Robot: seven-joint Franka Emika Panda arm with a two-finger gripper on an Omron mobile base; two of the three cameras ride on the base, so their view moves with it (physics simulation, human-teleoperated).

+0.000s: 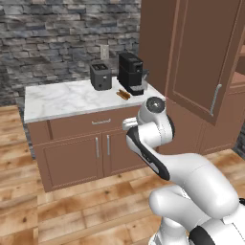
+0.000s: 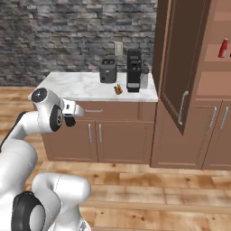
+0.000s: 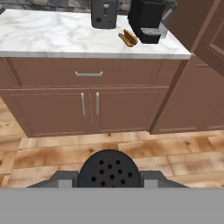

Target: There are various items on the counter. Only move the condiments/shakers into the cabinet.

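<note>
We hold the black shaker (image 3: 109, 169) between the fingers of the gripper (image 3: 109, 181); its perforated lid faces the hand camera, so the jaws are clamped on its sides. We judge the step in hand to be carrying it to the cabinet (image 2: 198, 81). To do this well, we keep the shaker upright, swing right past the open cabinet door (image 2: 178, 63) without clipping its edge, and set it on a shelf beside the red bottle (image 2: 223, 48) already there.

The arm is folded low over the wooden floor (image 3: 52, 153), wrist level, gripper in front of the drawer unit and well short of the counter (image 1: 67, 98).

Farther off, the hot dog (image 3: 127, 38), toaster (image 1: 101, 76) and coffee machine (image 1: 130, 72) remain on the counter; we leave these.
</note>
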